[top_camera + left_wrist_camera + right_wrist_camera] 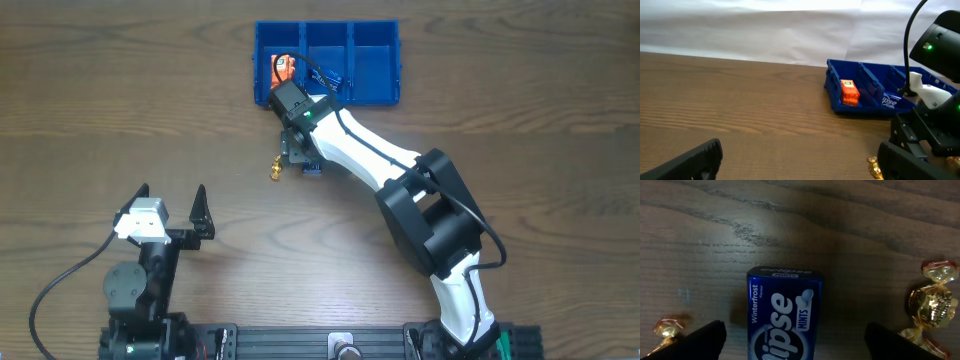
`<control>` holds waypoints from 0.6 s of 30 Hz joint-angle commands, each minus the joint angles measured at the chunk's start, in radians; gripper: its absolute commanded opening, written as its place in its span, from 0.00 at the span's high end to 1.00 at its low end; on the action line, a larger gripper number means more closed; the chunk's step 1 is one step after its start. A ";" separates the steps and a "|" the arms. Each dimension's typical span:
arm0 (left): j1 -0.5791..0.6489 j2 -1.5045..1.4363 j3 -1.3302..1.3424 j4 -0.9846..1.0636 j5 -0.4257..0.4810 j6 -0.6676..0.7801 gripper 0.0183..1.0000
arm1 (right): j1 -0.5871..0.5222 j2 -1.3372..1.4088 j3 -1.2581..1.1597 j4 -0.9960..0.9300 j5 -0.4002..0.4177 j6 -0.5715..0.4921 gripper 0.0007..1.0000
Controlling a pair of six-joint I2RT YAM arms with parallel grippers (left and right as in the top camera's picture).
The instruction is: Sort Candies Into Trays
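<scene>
Wood-grain table (pixel 520 130), white backdrop behind it. Landmark is the blue tray (pixel 327 62) with three compartments; an orange candy box (pixel 283 68) lies in its left one. Mint box (pixel 785 315) lies flat on the table near the tray, on the arm-base side of that left compartment. One gold-wrapped candy (pixel 932 302) sits near the box and a second gold candy (pixel 667 327) sits on its other side, neither touching it. Right gripper (pixel 800 340) hangs over the mint box, jaws spread wide with a finger off either long side, nothing gripped yet. Left gripper (pixel 172 205) is well apart from the tray, back by its own base, jaws open and empty. My read: the box is light, rigid and glossy, so likely slippery. I'd pinch across the narrow width at mid-length, square on the long edges so it can't twist. The gold candies look light and crinkly; I'd grab the round body, not the wrapper tails.
</scene>
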 commanded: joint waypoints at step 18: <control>0.004 -0.006 -0.021 -0.032 0.015 0.012 0.00 | 0.002 0.056 0.001 0.025 -0.001 0.011 0.70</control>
